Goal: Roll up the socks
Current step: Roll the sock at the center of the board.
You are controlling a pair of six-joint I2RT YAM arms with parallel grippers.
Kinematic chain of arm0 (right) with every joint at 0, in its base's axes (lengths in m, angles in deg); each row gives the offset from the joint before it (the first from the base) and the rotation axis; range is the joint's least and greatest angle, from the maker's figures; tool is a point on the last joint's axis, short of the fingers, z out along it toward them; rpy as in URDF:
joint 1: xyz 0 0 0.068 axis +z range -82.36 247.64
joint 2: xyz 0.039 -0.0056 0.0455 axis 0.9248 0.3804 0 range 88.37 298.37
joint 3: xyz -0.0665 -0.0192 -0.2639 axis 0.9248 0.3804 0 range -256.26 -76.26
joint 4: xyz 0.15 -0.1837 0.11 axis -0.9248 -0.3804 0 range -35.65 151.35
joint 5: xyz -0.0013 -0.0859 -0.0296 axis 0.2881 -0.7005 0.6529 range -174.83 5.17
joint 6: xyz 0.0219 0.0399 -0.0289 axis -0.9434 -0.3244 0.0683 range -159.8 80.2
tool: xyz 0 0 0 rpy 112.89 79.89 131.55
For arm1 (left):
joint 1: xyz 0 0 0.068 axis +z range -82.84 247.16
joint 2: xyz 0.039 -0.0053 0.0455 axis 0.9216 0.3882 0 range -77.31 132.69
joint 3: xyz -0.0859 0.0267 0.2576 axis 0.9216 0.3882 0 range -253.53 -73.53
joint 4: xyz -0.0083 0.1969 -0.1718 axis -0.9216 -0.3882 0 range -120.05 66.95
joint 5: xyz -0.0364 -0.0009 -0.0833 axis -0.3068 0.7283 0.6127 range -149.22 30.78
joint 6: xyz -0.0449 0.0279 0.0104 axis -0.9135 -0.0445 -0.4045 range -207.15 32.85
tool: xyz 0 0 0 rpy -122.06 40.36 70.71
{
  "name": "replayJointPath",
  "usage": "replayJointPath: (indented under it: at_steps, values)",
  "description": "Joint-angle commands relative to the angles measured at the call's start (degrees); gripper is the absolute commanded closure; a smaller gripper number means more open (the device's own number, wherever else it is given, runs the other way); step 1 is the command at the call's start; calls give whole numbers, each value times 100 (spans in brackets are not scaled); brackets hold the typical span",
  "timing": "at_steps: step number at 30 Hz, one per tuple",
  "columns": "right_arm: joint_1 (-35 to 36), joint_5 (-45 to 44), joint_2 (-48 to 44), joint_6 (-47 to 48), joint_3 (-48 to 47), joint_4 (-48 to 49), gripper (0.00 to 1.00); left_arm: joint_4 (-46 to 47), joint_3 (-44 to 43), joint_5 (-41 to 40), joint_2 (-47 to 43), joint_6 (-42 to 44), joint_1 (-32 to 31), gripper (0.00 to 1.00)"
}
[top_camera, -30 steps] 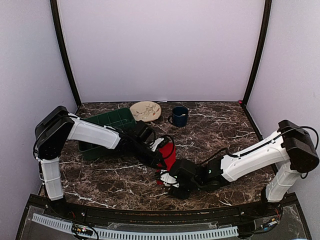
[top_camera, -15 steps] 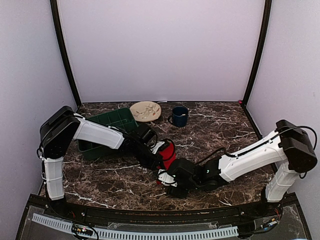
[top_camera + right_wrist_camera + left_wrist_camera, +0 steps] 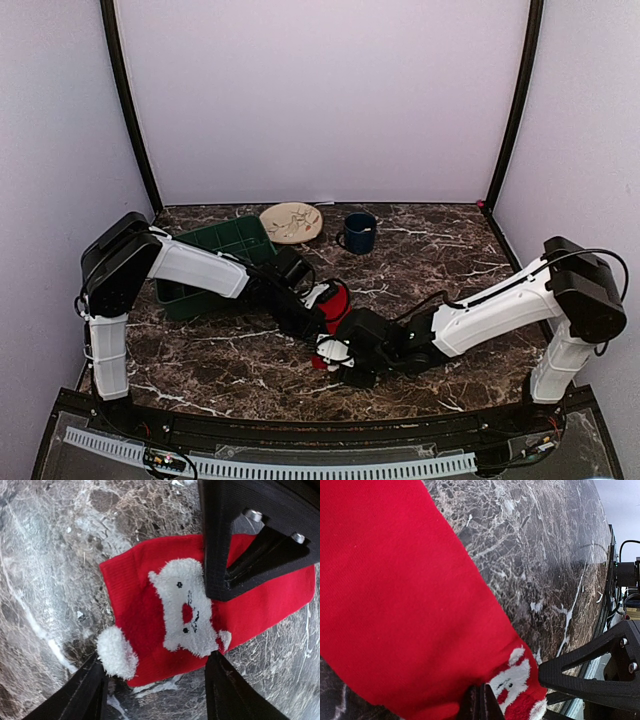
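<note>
Here, on the dark marble table [image 3: 450, 260], both arms stretch low toward the middle. The left arm [image 3: 190, 268] runs from its base at the left edge, elbow up high, then slopes down and rightward. The right arm [image 3: 500, 305] folds at its raised elbow and lies nearly flat, reaching leftward. Their wrists meet near the front centre.

The left gripper [image 3: 480, 705] has its fingers pressed together on the middle of the red sock [image 3: 145, 605], pinching the fabric. The right gripper [image 3: 155, 662] stands wide apart, one finger on each side of the sock's end with the white fuzzy figure and pom-pom, which lies flat on the marble.

From above, the two wrists cover most of the sock; only red patches show. Whether one sock or two layered ones lie there cannot be told. The left wrist view cuts the sock off at its edges.
</note>
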Motion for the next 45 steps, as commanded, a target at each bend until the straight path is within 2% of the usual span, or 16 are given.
replayJointPath:
  at_steps: [1, 14, 19, 28, 37, 39, 42, 45]
  values:
    - [-67, 184, 94, 186, -134, -7, 42, -305, -6, 26, 136, -30, 35, 98]
    - [-86, 597, 373, 184, -297, -423, 68, -318, -34, 118, 185, -66, 100, 98]
    - [-204, 869, 477, 25, -361, -659, 88, -348, -52, 138, 187, -76, 116, 98]
    - [-352, 1154, 197, -250, -350, -888, 97, -343, -25, 89, 107, -175, 170, 97]
    - [-754, 2186, 268, -376, -858, -1369, 99, -26, 294, -316, -396, -586, 286, 76]
    - [-849, 2412, 320, -383, -996, -1539, 100, 88, 463, -451, -538, -690, 317, 66]
    - [-1017, 2778, 367, -417, -1162, -1702, 100, 286, 714, -662, -786, -814, 345, 45]
    - [-1262, 3231, 427, -488, -1332, -1854, 100, 330, 906, -869, -947, -854, 360, 38]
